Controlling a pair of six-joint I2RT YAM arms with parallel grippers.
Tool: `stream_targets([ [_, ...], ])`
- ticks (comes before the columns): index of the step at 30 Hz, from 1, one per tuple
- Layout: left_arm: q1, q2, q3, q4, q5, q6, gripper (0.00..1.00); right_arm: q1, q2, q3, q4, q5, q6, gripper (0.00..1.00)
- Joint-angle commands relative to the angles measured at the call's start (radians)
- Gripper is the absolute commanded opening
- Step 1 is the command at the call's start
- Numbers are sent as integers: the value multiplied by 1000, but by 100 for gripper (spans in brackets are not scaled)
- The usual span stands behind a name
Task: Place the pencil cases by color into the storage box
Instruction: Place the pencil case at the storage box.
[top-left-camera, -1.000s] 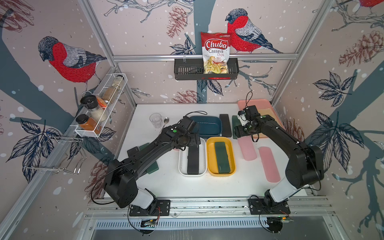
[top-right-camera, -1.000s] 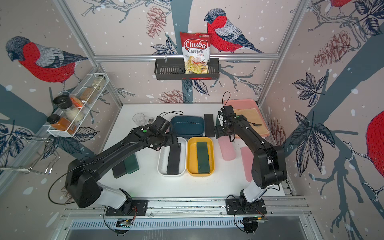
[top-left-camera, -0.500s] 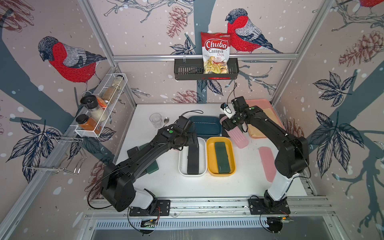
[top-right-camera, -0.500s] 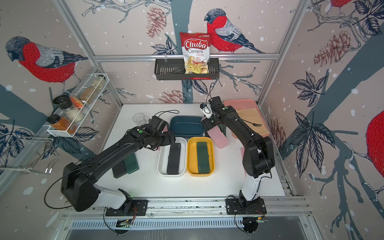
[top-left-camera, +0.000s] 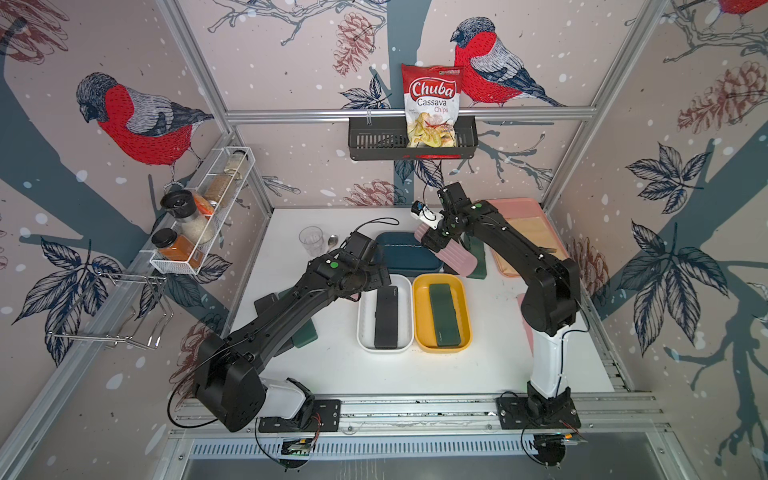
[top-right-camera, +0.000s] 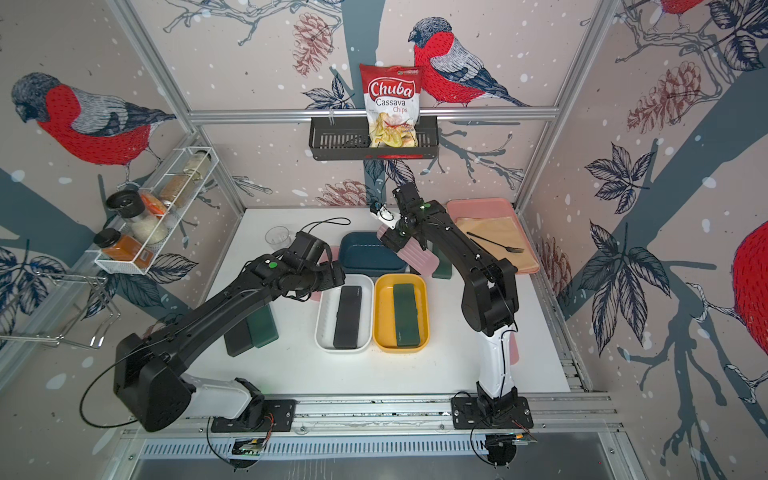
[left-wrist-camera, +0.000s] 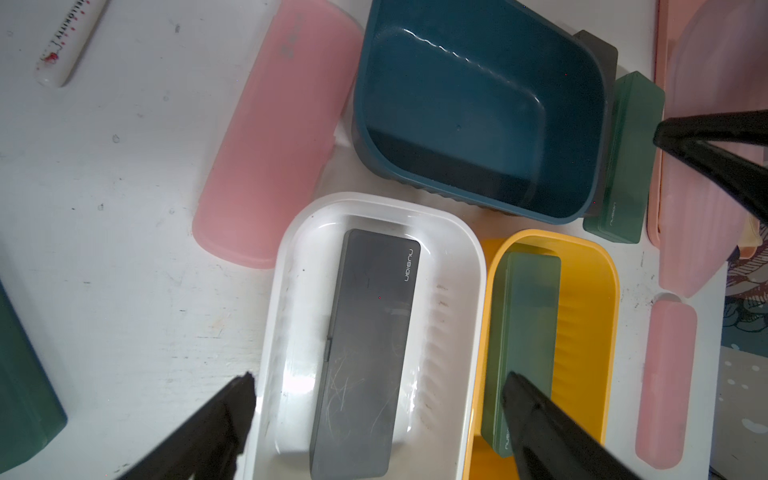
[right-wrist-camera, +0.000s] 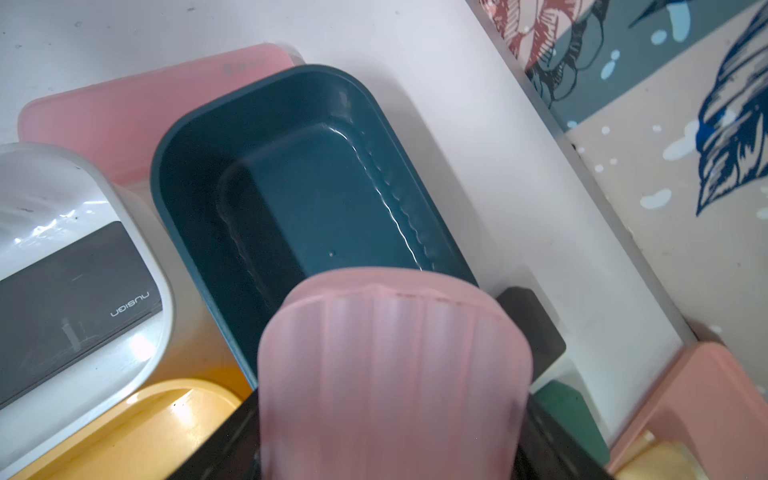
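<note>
Nearest on the white table (top-left-camera: 498, 365), the left green case (top-right-camera: 262, 328) and the left black case (top-right-camera: 237, 343) lie side by side, partly under the left arm. Both are flat, matte and round-cornered. At the near right, half hidden behind the right arm, lies the near pink case (left-wrist-camera: 665, 382), long and round-ended.

Between them two tubs stand close together, long side to long side. The white tub (top-left-camera: 362, 328) holds the stowed black case (top-left-camera: 386, 318), laid lengthwise, its lid finely scratched. The yellow tub (top-left-camera: 466, 320) holds the stowed green case (top-left-camera: 444, 314), also lengthwise. The left gripper (left-wrist-camera: 380, 395) hangs over the white tub with its jaws spread wide, gripping nothing.

Farther back stands the dark blue tub (top-left-camera: 399, 253), its glossy floor bare. The flat pink case (left-wrist-camera: 274, 145) lies on the table just left of it, under the left arm. Just beside its right end lie the far black case (right-wrist-camera: 536, 328) and the far green case (top-left-camera: 478, 262).

The right gripper (top-left-camera: 434, 243) is clamped on the sides of the ribbed pink case (top-left-camera: 455, 257), a frosted pink case grooved lengthwise. It is held lifted and tilted at the blue tub's right end.

At the far right the pink tray (top-left-camera: 523, 205) carries a tan mat (top-right-camera: 490, 224) with a black fork (top-right-camera: 494, 243) on it.
</note>
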Motion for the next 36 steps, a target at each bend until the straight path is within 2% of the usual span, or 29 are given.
stream_targets([
  [1, 6, -16, -9, 1, -30, -18, 97, 16, 28, 45, 7, -50, -68, 62],
  [18, 18, -89, -57, -42, -63, -64, 96, 45, 127, 142, 171, -316, -213, 61],
  [27, 20, -154, -107, -42, -80, -109, 96, 39, 228, 217, 190, -385, -276, 61],
  [36, 20, -199, -135, -61, -100, -131, 96, 25, 297, 226, 202, -393, -302, 62],
])
